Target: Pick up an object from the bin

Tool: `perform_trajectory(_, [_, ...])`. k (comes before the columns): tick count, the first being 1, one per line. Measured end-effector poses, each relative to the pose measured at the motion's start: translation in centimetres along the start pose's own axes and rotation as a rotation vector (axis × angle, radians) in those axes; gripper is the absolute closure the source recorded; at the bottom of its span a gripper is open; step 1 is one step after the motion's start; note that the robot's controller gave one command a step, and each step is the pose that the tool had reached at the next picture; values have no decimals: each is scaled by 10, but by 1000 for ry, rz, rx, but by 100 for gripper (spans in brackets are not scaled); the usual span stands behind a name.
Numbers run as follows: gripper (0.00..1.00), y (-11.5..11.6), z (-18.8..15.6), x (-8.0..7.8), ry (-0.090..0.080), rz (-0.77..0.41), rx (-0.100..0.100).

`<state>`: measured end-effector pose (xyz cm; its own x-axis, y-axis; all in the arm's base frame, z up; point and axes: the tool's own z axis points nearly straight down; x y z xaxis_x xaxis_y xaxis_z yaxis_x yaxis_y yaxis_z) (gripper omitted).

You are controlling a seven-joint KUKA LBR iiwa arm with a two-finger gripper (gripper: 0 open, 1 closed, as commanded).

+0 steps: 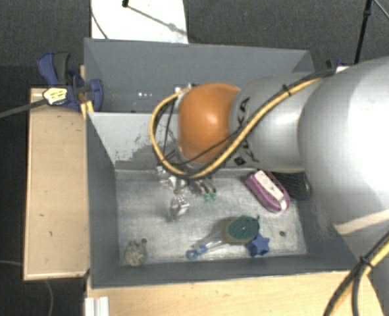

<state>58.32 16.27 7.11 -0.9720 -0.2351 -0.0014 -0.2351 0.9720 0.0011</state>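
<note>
— Silver arm [352, 143] looms closest; its claw [177, 207] hangs low over bare bin [102, 203] floor, apart or together I cannot tell.
— Risk?
— Grasping nothing. Nearest, the green disc tool [240, 230] lies apart, front-right; a sweep could nudge it away.

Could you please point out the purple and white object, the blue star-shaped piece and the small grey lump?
purple and white object [268, 193]: camera view, middle of its top.
blue star-shaped piece [259, 245]: camera view, its centre.
small grey lump [135, 253]: camera view, its middle.
</note>
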Motion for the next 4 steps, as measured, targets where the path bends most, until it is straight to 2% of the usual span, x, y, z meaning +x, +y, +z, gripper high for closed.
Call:
perform_trajectory(1, [100, 0, -3, -2, -5, 5, -1])
perform_trajectory(2, [100, -1, -1, -9, -4, -40, -1])
perform_trajectory(3, [0, -2, 0, -8, -2, -35, 0])
perform_trajectory(4, [100, -2, -2, -10, -7, -30, -1])
